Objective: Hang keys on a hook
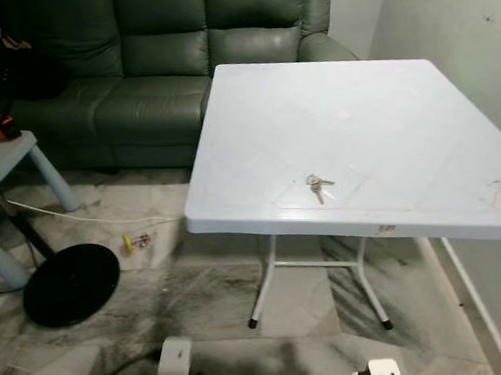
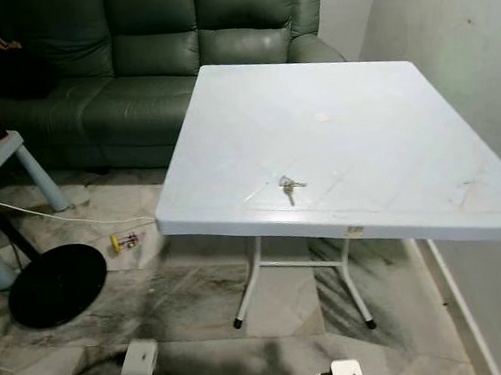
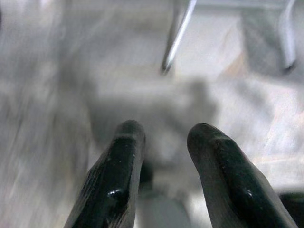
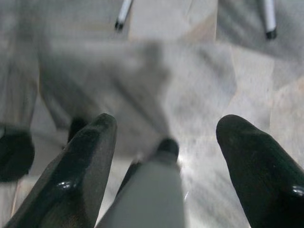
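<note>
Right gripper (image 4: 166, 156) wide apart, left gripper (image 3: 161, 156) parted, both low, empty; keys (image 1: 318, 183) on table (image 1: 402, 113) front edge, reachable.

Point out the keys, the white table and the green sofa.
keys (image 1: 318, 183): left eye view, on the bunch's middle.
white table (image 1: 385, 114): left eye view, on a bare part of its top.
green sofa (image 1: 150, 95): left eye view, on a seat cushion.
</note>
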Controlling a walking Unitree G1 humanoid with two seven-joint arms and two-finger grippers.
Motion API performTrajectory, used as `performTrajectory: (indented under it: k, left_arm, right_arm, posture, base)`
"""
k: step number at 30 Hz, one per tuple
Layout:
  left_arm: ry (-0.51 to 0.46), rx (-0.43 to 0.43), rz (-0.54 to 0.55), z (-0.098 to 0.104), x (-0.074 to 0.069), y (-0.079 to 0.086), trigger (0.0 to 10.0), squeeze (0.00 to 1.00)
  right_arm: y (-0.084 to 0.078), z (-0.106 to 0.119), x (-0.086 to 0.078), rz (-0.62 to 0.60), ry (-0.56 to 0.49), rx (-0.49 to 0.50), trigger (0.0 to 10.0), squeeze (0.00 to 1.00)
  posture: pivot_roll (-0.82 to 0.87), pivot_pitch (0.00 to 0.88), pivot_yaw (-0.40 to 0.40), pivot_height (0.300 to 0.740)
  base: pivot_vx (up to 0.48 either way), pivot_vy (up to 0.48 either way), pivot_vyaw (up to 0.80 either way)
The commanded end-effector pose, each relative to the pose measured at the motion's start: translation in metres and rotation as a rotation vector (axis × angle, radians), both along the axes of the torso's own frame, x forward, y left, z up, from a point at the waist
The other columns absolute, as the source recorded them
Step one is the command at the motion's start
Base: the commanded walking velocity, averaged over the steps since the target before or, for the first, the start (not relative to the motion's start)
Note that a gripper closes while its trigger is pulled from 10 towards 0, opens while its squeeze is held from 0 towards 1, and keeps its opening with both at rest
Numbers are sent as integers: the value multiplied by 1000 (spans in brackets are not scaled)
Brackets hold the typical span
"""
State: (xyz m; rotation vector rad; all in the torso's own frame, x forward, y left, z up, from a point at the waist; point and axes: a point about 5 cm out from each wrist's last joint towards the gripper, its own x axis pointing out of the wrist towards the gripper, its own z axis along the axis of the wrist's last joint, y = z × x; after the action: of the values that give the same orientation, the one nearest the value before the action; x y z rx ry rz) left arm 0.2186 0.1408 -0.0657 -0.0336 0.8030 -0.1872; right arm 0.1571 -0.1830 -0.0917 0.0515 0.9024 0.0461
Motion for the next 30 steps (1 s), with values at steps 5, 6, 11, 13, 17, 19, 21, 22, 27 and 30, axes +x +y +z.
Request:
performTrajectory:
  k: [5,6,11,13,17,19,21,22,27,30]
  left_arm:
    - [-224,-128,66,39,49,-16,10000,0]
    - [-236,-134,70,41,52,-16,10000,0]
    - [-425,-192,140,84,94,-13,10000,0]
    - [-478,-221,163,98,105,-14,10000,0]
    - [-593,-243,173,125,122,-15,10000,0]
    - [-639,-255,170,134,126,-14,10000,0]
    - [-698,-253,167,142,128,-13,10000,0]
    - [-728,-248,169,146,129,-11,10000,0]
    - [-814,-249,167,155,125,-8,10000,0]
    - [-874,-256,182,163,120,-7,10000,0]
  right_arm:
    - [-14,25,40,-47,-209,7,10000,0]
    - [-14,27,43,-48,-222,8,10000,0]
    - [-20,61,83,-99,-466,43,10000,0]
    - [-23,72,93,-119,-538,52,10000,0]
    - [-25,94,110,-136,-674,64,10000,0]
    - [-25,102,114,-131,-723,70,10000,0]
    - [-25,110,117,-127,-769,75,10000,0]
    - [-25,113,118,-124,-788,77,10000,0]
    - [-26,127,119,-110,-862,77,10000,0]
    - [-22,144,123,-86,-935,93,10000,0]
  posture:
    - [112,0,-26,740]
    - [112,0,-26,740]
    - [105,0,-17,740]
    - [106,0,-18,740]
    - [101,0,-13,740]
    - [101,0,-11,740]
    - [99,0,-9,740]
    - [99,0,-9,740]
    - [102,0,-11,740]
    - [106,0,-17,740]
  base:
    - [0,0,0]
    - [0,0,0]
    - [0,0,0]
    - [0,0,0]
    - [0,0,0]
    - [0,0,0]
    - [0,0,0]
    - [0,0,0]
    - [0,0,0]
    - [0,0,0]
